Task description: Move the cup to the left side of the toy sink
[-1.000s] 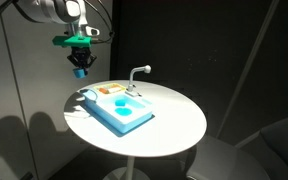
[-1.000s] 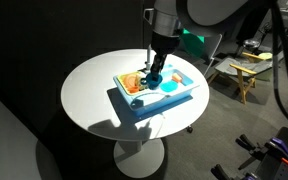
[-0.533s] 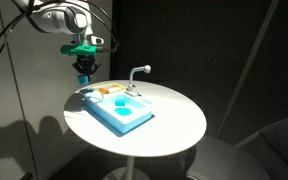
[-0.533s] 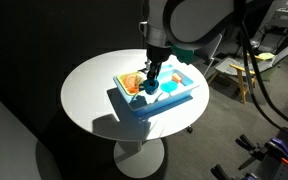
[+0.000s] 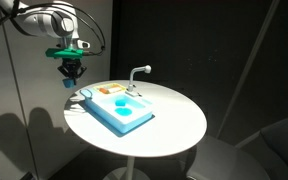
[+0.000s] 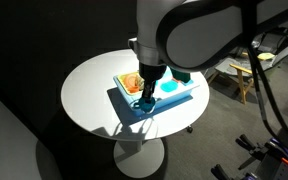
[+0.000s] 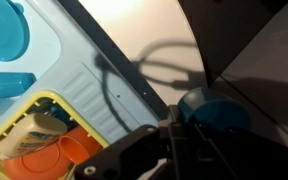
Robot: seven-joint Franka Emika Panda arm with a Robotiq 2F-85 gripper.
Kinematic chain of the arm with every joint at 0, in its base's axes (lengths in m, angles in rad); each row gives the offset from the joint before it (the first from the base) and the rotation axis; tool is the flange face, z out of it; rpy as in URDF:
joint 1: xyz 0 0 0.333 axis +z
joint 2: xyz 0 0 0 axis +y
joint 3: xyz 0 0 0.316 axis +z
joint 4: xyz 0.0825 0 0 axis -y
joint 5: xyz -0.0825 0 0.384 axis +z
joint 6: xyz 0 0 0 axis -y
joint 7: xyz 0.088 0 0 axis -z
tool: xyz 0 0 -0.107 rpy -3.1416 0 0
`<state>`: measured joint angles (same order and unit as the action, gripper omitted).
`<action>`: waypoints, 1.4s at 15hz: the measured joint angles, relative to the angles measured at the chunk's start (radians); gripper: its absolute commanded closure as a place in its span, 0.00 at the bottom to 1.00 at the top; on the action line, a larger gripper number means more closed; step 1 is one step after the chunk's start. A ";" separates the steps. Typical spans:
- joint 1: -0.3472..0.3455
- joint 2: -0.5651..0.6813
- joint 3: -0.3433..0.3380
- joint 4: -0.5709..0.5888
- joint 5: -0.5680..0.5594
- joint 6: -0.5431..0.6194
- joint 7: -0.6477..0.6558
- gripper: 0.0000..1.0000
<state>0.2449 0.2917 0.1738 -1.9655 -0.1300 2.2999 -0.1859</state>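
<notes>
Blue plastic cup [image 5: 72, 75] hangs in the air, clenched in the jaws, well above table [image 5: 179, 125] level. In an exterior view it sits approx 10 o'clock from the toy sink [image 5: 112, 115], apart from sink and table, touching neither. Arm [image 5: 44, 20] enters from 11 o'clock of frame, jaws pointing down.

Cup is round & tiny. In wrist view the cup [image 7: 216, 108] turns a round face toward the cam, so its axis runs approx along the jaws' line, i.e. near vertical. Which end is up: can't tell. There it lies at 3 o'clock of frame, over dark ground past the white table [image 7: 144, 25] edge.

Toy sink is a light-blue flat rectangle lying flat on the table, long axis 10-to-4 o'clock in the same exterior view. Curved white-grey faucet [image 5: 139, 72] stands upright at the far side, approx 1 o'clock from the basin [image 5: 125, 104], a brighter blue well mid-sink. Basin contents too small to tell. Orange-white patch [image 5: 110, 90] is at the sink's 11 o'clock end.

In wrist view that patch reads as a yellow-rimmed compartment [image 7: 9, 120] holding orange & tan pieces [image 7: 59, 150], w/ the teal basin [image 7: 2, 30] at the 10 o'clock corner.

In an exterior view the big arm [image 6: 194, 35] covers part of the sink [image 6: 184, 92]. Jaws show near its 9 o'clock end by the patch [image 6: 131, 85]; cup barely visible there.
</notes>
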 measured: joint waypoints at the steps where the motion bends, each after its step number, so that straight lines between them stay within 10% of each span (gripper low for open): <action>1: 0.001 0.000 0.001 0.000 0.000 0.000 0.002 0.99; 21: 0.018 0.001 0.034 -0.003 0.000 0.000 0.002 0.94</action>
<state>0.2630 0.2931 0.2081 -1.9681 -0.1300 2.2999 -0.1839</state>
